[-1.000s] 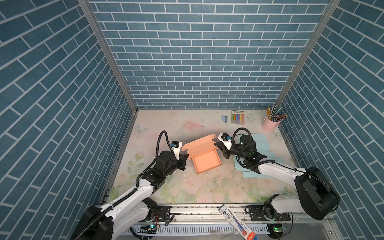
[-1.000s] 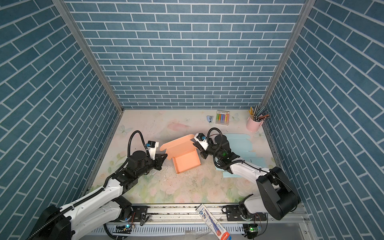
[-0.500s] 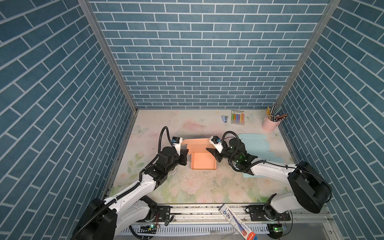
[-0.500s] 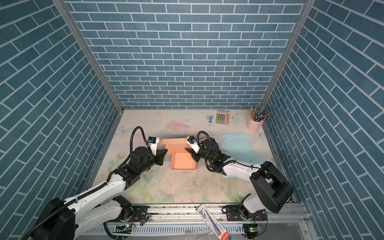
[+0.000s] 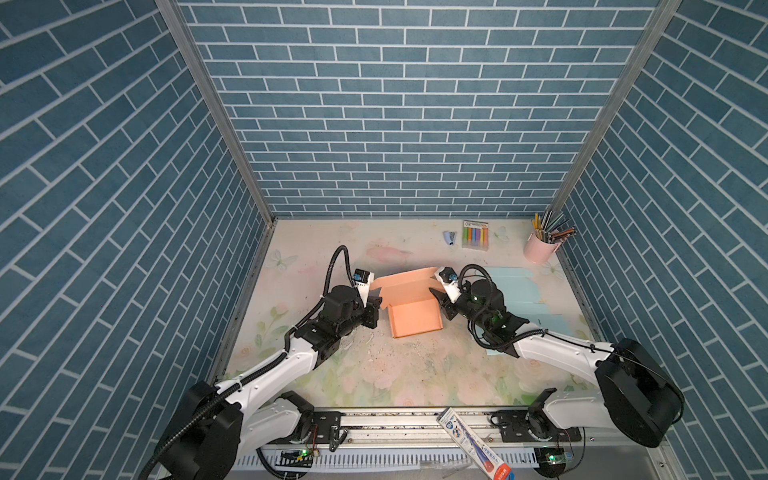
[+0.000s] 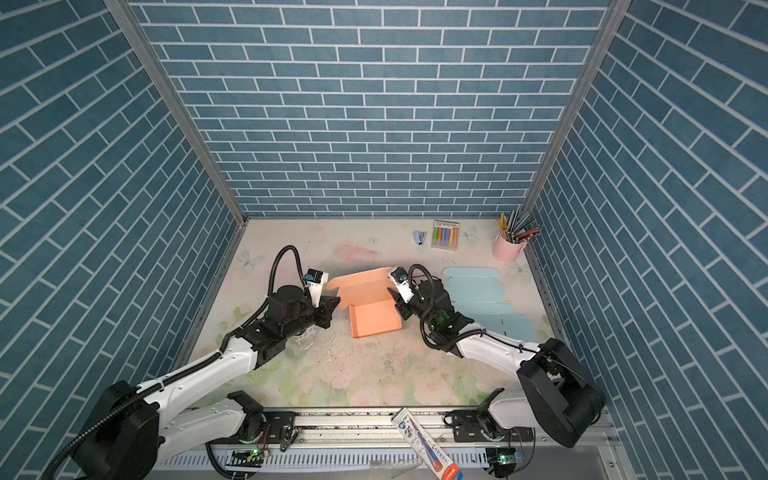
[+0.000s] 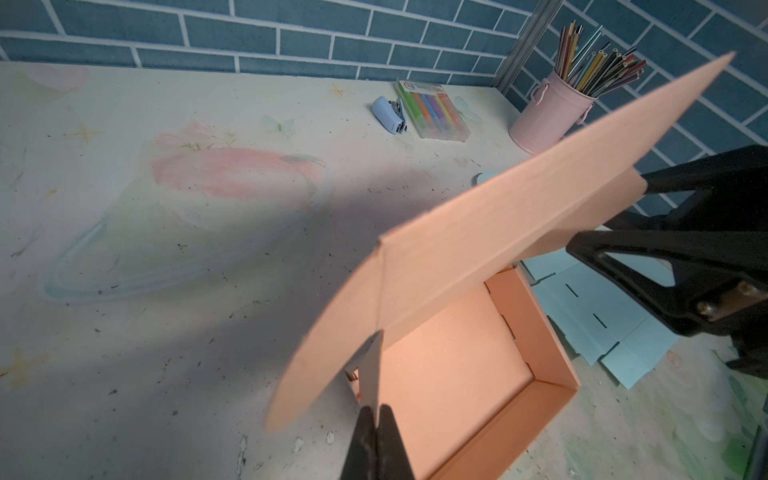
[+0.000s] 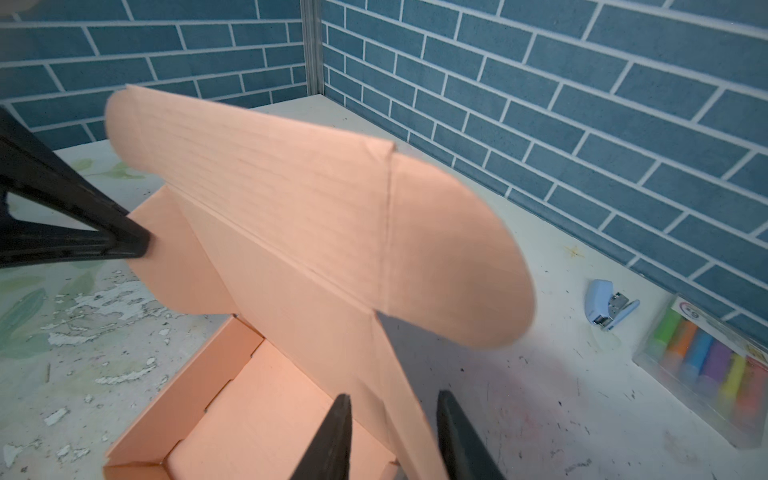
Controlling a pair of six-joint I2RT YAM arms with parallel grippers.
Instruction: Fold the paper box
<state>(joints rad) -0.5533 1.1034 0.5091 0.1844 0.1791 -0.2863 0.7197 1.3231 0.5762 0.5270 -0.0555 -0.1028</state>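
Paper box sits mid-table, base walls up, lid raised at the back. The left gripper is clamped tight on the thin side flap, and the right gripper is part-open, jaws straddling the lid's right edge without any squeeze I can see. Risk: with only one real pinch, pushing the lid over could pivot the light box or crease that flap. Room: bare table in front and behind, blue sheets just beside the right arm, pencil cup and markers well apart.
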